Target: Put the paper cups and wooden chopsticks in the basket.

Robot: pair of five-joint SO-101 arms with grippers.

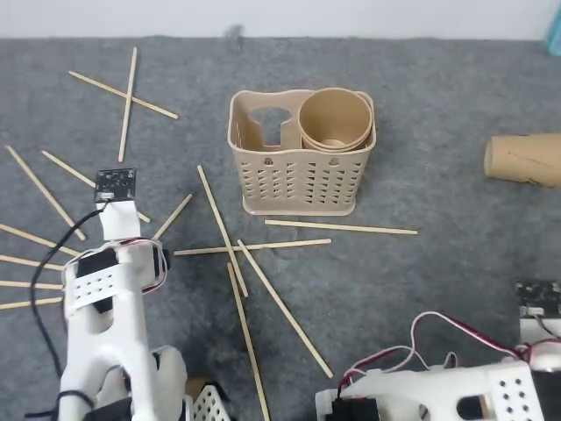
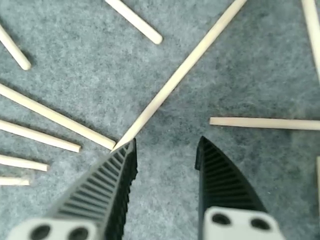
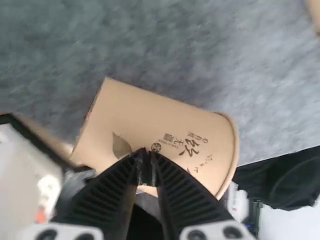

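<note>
Left gripper [image 2: 166, 142] hangs low over the grey mat [image 2: 235, 60], jaws apart and empty. One jaw tip sits right at the end of a wooden chopstick [image 2: 180, 77], probably lining up to straddle it for a pinch. Right gripper [image 3: 145, 155] is closed on itself in front of a paper cup [image 3: 165, 122] lying on its side (no visible grip on it). Basket [image 1: 298, 189] holds nested cups [image 1: 336, 118] in one compartment; toppled cup [image 1: 524, 160] lies well apart, loose chopsticks [image 1: 219, 230] scattered on the mat

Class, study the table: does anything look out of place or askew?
Wooden chopsticks lie scattered, some crossed, left of and before the basket; one paper cup lies tipped on its side at the right.
</note>
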